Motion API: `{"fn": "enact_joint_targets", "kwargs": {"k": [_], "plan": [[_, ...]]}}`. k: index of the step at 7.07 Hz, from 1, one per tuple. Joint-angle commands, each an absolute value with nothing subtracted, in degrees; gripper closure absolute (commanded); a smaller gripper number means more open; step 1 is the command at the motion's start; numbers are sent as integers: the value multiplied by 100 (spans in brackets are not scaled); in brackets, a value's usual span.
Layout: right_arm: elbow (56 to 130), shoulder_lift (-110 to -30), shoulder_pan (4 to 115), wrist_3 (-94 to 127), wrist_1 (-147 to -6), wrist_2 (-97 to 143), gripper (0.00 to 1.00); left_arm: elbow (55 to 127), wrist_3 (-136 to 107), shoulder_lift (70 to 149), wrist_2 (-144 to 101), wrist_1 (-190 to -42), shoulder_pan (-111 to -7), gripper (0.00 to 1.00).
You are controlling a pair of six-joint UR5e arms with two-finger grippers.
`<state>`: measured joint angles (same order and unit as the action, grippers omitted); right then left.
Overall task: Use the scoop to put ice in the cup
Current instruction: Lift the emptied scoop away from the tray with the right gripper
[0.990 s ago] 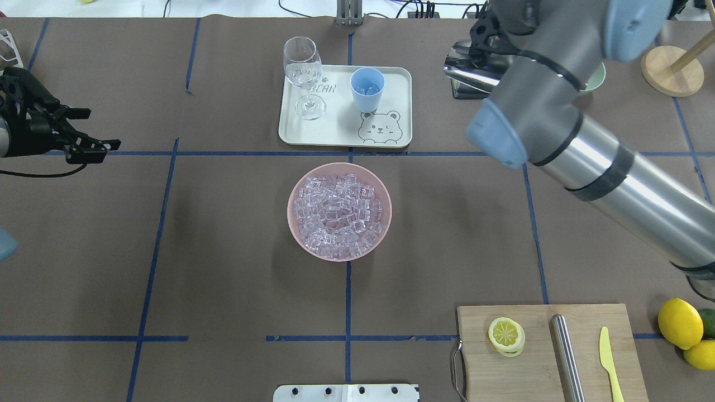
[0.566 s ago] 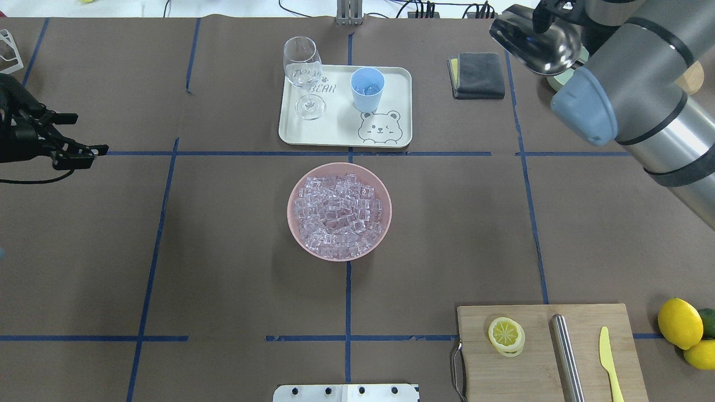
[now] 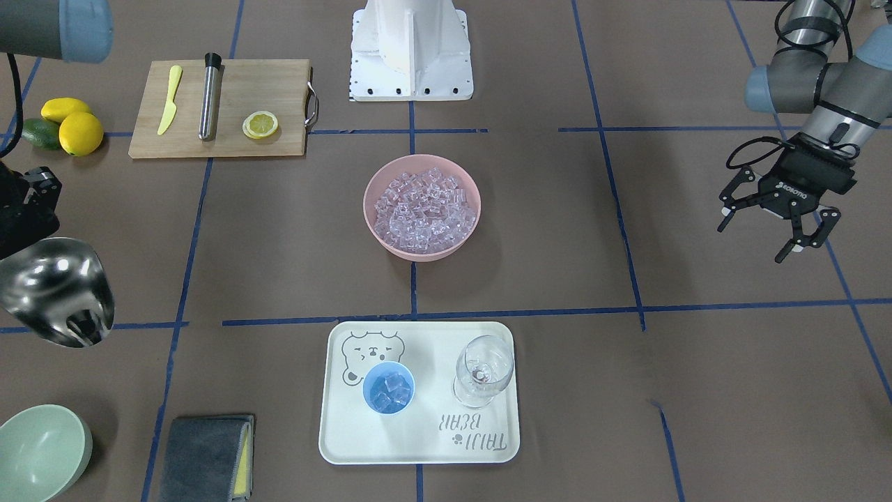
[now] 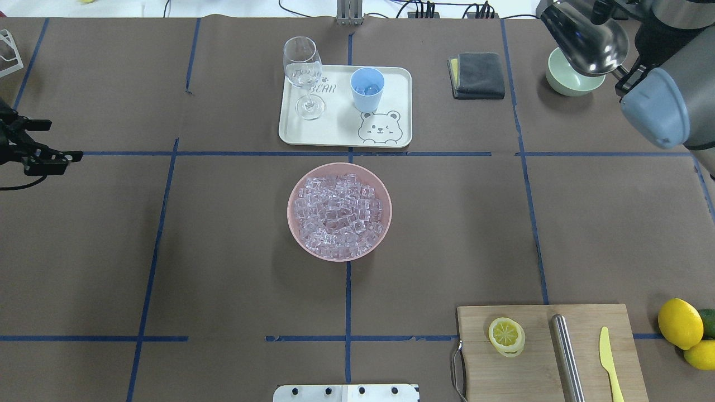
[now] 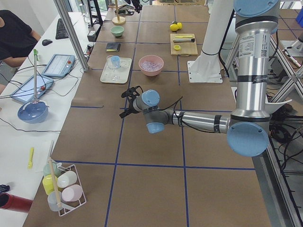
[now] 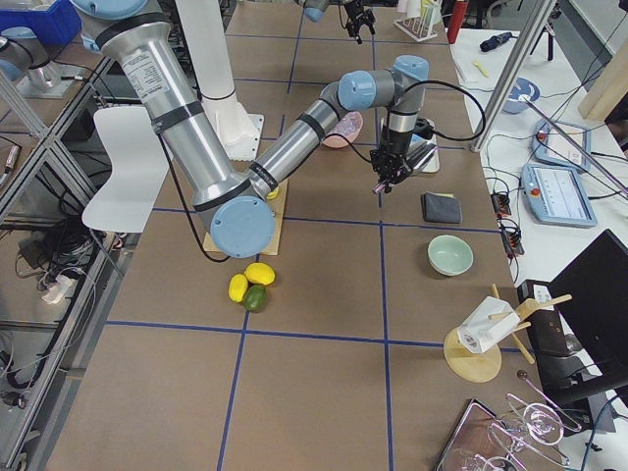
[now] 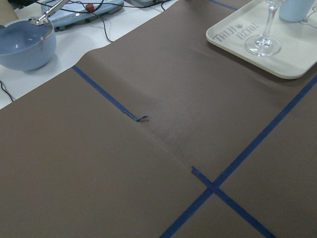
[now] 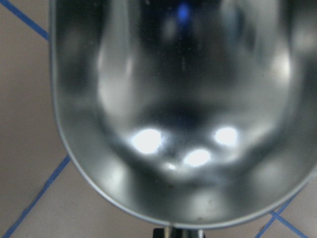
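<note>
Scoop (image 4: pixel 586 36) hangs empty (the wrist view shows a bare trough) in the air at the far right, near the pale green bowl (image 4: pixel 564 84). The right gripper (image 4: pixel 624 78) is clamped on its handle, with the mouth pointing away from the robot. The ice (image 4: pixel 339 215) lies in the pink bowl (image 4: pixel 293 192) at table centre, leftward and nearer the base. The cup (image 4: pixel 367 92) on the tray (image 4: pixel 335 131) already contains cubes. The left gripper (image 3: pixel 758 236) is spread and holds nothing. One second ago the trough was beside the grey cloth (image 4: pixel 476 75); it has since travelled rightward.
</note>
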<state>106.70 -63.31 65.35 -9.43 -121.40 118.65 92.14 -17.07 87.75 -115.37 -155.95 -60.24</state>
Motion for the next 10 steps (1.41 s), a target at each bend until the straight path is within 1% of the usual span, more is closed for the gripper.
{"fn": "enact_joint_targets", "kwargs": {"k": [1,3,4,5,7,8,10], "plan": [[10487,-6653,6565,319,-11629,12058,100,9254,-761,8788,-12362,-14247,-6878,0],[10451,-7143,6539,395,-11610,12459,100,9246,-756,8798,-12620,-13914,-7145,0],[10485,-7424,6530,422,-11619,12680,100,9255,-765,8902,-13187,-13243,-7459,0],[10581,-7801,6495,413,-11602,12848,100,9264,-765,9043,-13384,-12932,-7540,0],[10696,-8059,6277,448,-11602,13130,100,9299,-756,9018,-13394,-12894,-7550,0],[10740,-8129,6136,892,-11523,13340,100,9299,-756,9018,-13395,-12841,-7550,0],[10767,-8654,5741,2217,-10142,13324,100,9343,-756,9009,-13395,-12841,-7567,0]]}}
